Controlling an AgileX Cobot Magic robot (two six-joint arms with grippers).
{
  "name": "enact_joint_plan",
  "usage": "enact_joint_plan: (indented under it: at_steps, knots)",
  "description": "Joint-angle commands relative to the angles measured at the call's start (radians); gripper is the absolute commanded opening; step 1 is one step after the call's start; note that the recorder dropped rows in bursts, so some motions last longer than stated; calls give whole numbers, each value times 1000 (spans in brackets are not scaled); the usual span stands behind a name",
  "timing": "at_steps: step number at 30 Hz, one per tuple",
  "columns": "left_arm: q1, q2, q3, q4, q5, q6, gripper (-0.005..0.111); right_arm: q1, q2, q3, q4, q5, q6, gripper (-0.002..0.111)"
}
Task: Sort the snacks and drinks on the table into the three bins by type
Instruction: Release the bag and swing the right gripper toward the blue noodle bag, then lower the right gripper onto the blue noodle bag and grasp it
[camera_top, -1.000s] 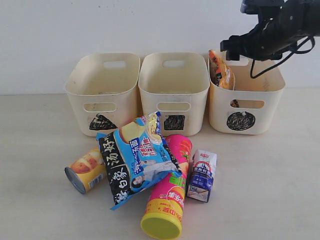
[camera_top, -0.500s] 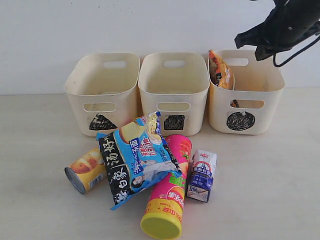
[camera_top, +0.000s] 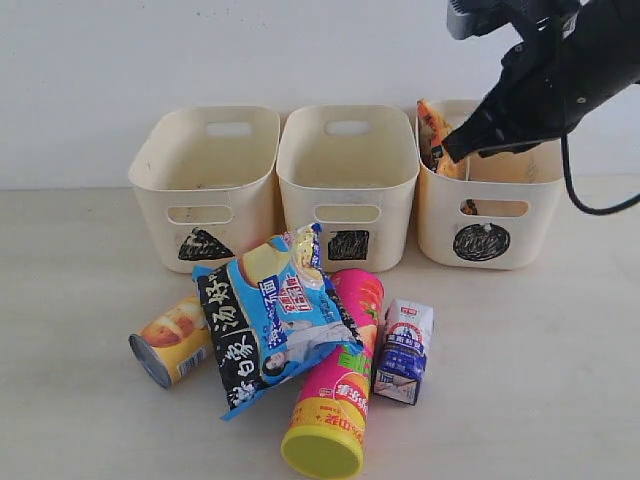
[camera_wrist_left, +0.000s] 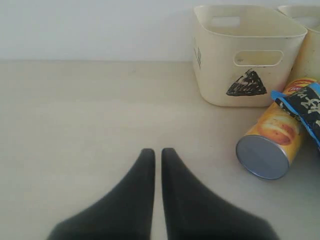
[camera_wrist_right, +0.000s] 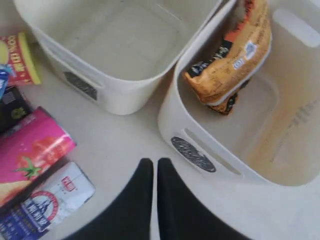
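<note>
The right arm has swung down from the top corner, and its black right gripper (camera_top: 449, 151), jaws now pinched together on nothing, hangs above the cream plastic tub marked with a scribbled circle (camera_top: 520, 215), where the orange-yellow crinkly bag (camera_top: 441, 140) leans against the wall. Out front, the blue-white-black crinkly bag (camera_top: 275, 320) sprawls over the tall pink chip tube with the yellow-green lid (camera_top: 340, 400) and the shorter yellow-red chip tube (camera_top: 172, 340), the blue-and-white carton (camera_top: 408, 345) touching the pink tube. The left gripper (camera_wrist_left: 153, 152), clenched and empty, sits low over the table (camera_wrist_left: 75, 100) near the triangle-marked cream tub (camera_wrist_left: 245, 55).
</note>
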Motion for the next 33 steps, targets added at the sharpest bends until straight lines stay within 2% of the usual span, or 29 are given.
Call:
enact_joint_plan:
  at_steps: [1,10,19,23,29,31,33]
  knots:
    - [1,-3,-3,-5,-12,0,4,82,-58,64,-4,-21,-55,0]
    - [1,-3,-3,-5,-12,0,4,313,-71,159,-4,-54,-148,0]
    - [1,-3,-3,-5,-12,0,4,509,-71,164,-4,-65,-203,0]
    - [1,-3,-3,-5,-12,0,4,635,-57,164,-4,-59,-255,0]
    - [1,-3,-3,-5,-12,0,4,710,64,164,-35,-68,-287,0]
    - [1,-3,-3,-5,-12,0,4,716,107,162,-105,-68,-285,8]
    - [1,-3,-3,-5,-12,0,4,716,139,161,-149,-82,-270,35]
